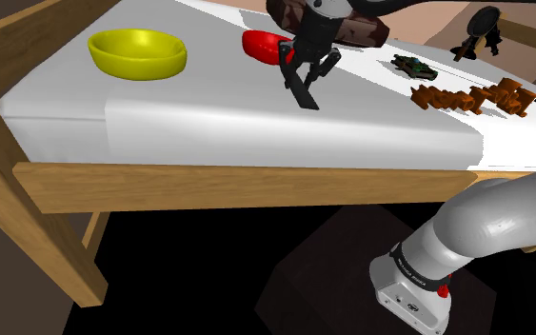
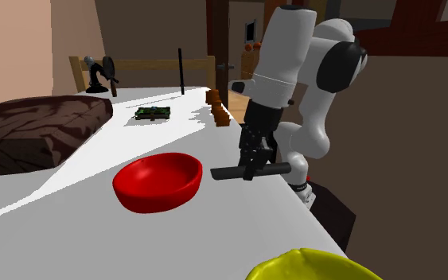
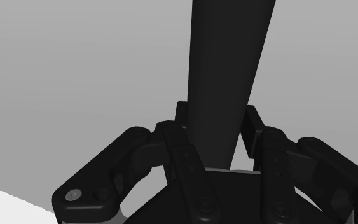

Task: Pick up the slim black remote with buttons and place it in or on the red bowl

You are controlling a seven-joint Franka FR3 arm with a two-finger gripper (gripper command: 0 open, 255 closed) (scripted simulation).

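Observation:
A slim black remote [image 1: 303,92] hangs just above the white surface, clasped by my black gripper [image 1: 306,71], which is shut on it. In the second exterior view the remote [image 2: 250,171] lies level in the gripper [image 2: 251,163], a short way off the right rim of the red bowl [image 2: 157,182]. The red bowl [image 1: 264,45] sits just behind the gripper in the shoulder view, partly hidden by it. In the wrist view the remote [image 3: 228,76] runs away from the fingers [image 3: 187,159] as a long dark bar over the white surface.
A yellow bowl [image 1: 138,52] stands at the shoulder view's left. A dark brown pillow [image 2: 31,131], a small green toy [image 1: 414,68], brown blocks [image 1: 470,96] and a black stand [image 2: 100,74] lie on the white bed surface [image 1: 208,128]. The wooden bed frame [image 1: 237,186] edges it.

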